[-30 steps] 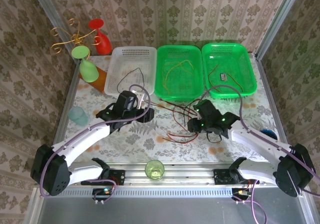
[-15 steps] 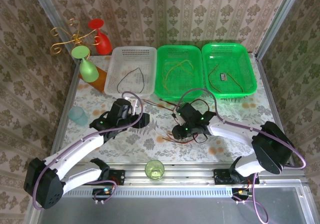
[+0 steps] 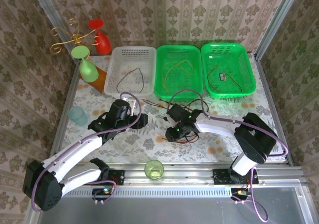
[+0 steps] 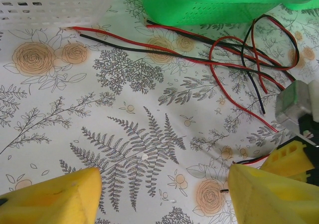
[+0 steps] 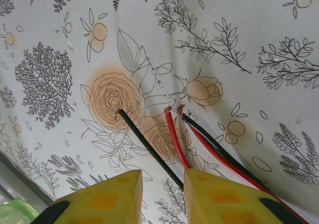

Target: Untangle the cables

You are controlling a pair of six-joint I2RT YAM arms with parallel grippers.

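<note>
Floral-printed tablecloth carries tangled thin red and black cables just before a green plastic basket. Left gripper gapes wide, empty. Right gripper stands narrowly parted astride one black cable end.

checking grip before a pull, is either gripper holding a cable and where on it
Nothing is clamped. The right gripper straddles a black cable near its bare end, jaws not closed on it; the left gripper is open, holding nothing.
</note>
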